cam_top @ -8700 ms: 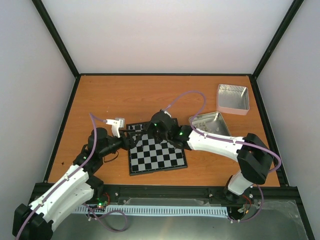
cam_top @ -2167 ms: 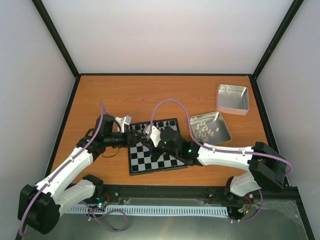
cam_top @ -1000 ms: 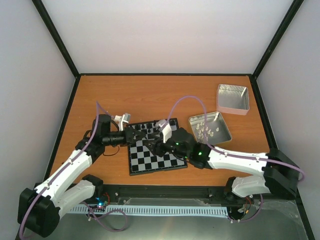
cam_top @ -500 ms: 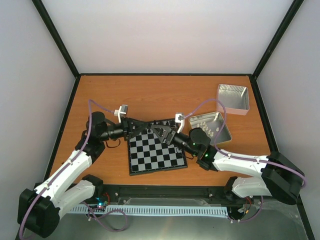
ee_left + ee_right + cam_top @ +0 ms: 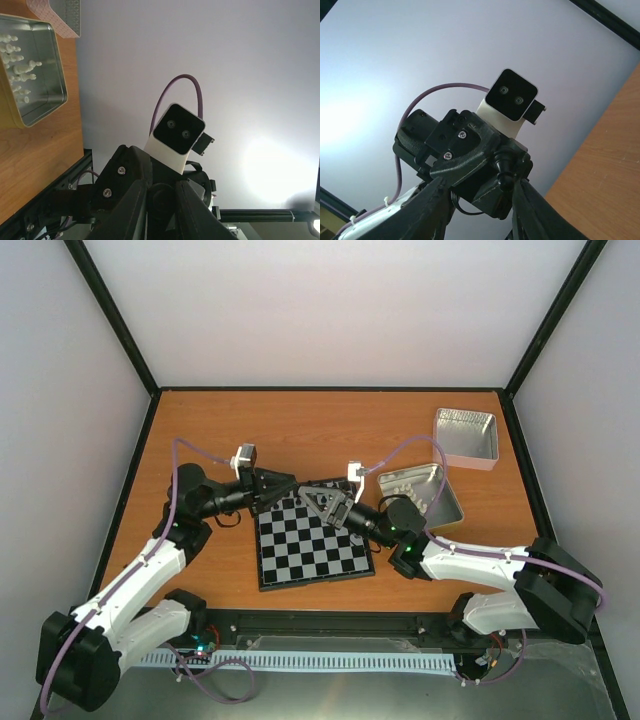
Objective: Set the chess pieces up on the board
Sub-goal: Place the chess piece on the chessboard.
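Observation:
The board [image 5: 318, 550] lies flat in the middle of the table. Both grippers meet nose to nose above its far edge and hide that edge. My left gripper [image 5: 293, 484] is shut on one small black chess piece [image 5: 504, 167], which sticks out of its tip. The same piece shows end-on as a dark round shape [image 5: 162, 199] between the left fingers. My right gripper [image 5: 312, 497] faces it. Its jaws stand apart on either side of the left gripper's tip, and the right-hand finger [image 5: 527, 205] is close beside the piece.
A shiny tin [image 5: 440, 502] holding several cream-white pieces [image 5: 17, 60] stands right of the board. Another tin [image 5: 465, 435] sits at the back right. Black frame rails edge the table, and both arms reach in from the near edge.
My right gripper is at the board's far edge and faces the left gripper. The left gripper has drawn back slightly to the left with its piece.

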`<state>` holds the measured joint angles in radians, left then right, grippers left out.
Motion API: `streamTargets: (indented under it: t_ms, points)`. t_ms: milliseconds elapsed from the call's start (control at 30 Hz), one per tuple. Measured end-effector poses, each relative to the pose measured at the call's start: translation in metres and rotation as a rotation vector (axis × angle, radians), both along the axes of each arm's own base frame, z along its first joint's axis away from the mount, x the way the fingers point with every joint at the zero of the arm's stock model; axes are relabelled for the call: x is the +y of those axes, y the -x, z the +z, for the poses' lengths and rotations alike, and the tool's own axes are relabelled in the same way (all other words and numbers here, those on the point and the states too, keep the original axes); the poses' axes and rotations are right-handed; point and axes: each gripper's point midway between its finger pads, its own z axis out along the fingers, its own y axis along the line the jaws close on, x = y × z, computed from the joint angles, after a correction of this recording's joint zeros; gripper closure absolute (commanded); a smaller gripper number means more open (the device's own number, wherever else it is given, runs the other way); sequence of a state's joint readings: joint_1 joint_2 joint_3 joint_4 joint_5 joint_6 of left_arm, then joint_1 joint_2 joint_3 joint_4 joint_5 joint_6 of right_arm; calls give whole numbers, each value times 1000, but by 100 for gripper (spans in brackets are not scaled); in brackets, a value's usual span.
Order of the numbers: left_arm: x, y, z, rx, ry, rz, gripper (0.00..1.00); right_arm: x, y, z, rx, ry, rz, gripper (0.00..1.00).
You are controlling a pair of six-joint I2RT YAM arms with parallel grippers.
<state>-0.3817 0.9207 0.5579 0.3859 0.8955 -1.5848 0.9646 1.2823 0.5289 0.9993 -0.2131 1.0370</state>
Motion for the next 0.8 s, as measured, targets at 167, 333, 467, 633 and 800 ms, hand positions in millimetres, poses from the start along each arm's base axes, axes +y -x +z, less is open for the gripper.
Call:
streamTargets:
  t_ms: [167,333,467,633,800]
  points:
    - [0,1,3,-2,9,-7,90,1,0,0,6,2,8,71]
    - [0,2,4,0,12,-9,90,2,0,0,8,6,8,74]
    - [0,4,5,-4,16,-14,90,4,-3,3,8,5,11,78]
    - [2,8,9,-21,27,-15,86,8,-4,5,15,17,21,92]
    - [2,7,2,-14,13,-7,60,9,-7,-3,42,48,19,97]
